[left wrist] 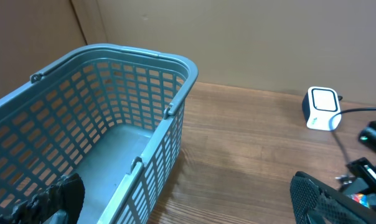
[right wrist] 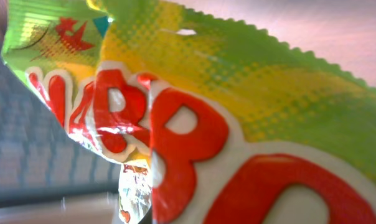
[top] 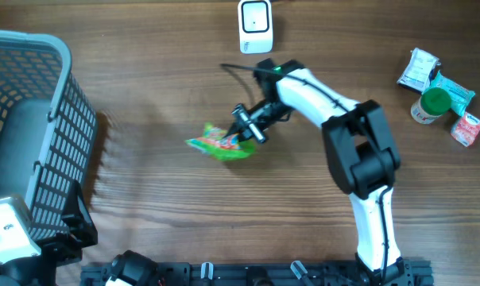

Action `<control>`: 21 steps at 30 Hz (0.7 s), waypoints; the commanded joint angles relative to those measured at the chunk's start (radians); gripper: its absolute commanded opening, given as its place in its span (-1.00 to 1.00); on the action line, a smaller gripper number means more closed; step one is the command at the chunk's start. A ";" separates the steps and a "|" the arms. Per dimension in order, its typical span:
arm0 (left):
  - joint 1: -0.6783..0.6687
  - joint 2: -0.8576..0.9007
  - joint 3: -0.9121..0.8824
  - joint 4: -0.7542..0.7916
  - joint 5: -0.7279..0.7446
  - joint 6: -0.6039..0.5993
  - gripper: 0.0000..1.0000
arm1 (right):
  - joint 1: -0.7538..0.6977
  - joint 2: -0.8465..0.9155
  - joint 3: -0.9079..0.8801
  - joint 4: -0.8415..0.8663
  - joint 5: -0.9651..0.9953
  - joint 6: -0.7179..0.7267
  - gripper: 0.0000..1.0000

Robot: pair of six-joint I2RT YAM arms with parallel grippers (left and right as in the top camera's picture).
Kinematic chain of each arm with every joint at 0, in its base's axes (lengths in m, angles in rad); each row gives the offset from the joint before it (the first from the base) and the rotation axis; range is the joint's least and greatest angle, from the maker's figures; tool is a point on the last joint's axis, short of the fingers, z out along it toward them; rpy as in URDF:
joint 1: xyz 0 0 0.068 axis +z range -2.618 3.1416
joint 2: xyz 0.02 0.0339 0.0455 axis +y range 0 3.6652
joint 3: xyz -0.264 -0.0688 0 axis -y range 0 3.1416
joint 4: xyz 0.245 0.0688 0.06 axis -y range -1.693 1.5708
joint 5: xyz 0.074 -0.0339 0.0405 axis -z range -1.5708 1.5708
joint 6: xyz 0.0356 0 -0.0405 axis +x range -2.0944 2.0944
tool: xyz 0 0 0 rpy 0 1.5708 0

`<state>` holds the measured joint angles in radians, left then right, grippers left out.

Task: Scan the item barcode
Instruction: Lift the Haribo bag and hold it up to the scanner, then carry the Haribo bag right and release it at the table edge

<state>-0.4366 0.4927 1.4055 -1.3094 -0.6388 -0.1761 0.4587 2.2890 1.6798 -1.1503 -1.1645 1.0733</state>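
Note:
The item, a green and yellow snack bag [top: 218, 144] with red lettering, hangs just above the table's middle. My right gripper [top: 246, 127] is shut on the bag's right end. The bag [right wrist: 238, 93] fills the right wrist view and hides the fingers there; no barcode shows. The white scanner [top: 255, 26] stands at the far edge of the table, beyond the right arm, and appears in the left wrist view as the scanner [left wrist: 322, 107]. My left gripper [left wrist: 188, 208] hangs wide open and empty over the basket's edge at the near left.
A large blue-grey mesh basket [top: 61, 119] takes up the left side; its rim [left wrist: 169, 112] runs under my left gripper. At the far right lie a green-lidded bottle [top: 433, 103] and several small packets [top: 419, 70].

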 commanded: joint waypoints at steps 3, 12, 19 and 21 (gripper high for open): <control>0.003 0.000 0.003 0.003 -0.006 0.012 1.00 | -0.113 -0.172 0.039 -0.144 0.603 0.272 -0.91; 0.003 0.000 0.003 0.003 -0.006 0.012 1.00 | -0.120 -0.296 0.035 0.686 1.265 0.538 -0.91; 0.003 0.000 0.003 0.003 -0.006 0.012 1.00 | -0.119 -0.046 0.036 1.130 1.326 0.631 -0.90; 0.003 0.000 0.003 0.003 -0.006 0.012 1.00 | -0.117 -0.007 0.037 1.202 1.322 0.632 -0.90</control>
<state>-0.4366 0.4927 1.4055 -1.3087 -0.6392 -0.1761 0.3370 2.2414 1.7069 -0.0200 0.1196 1.6802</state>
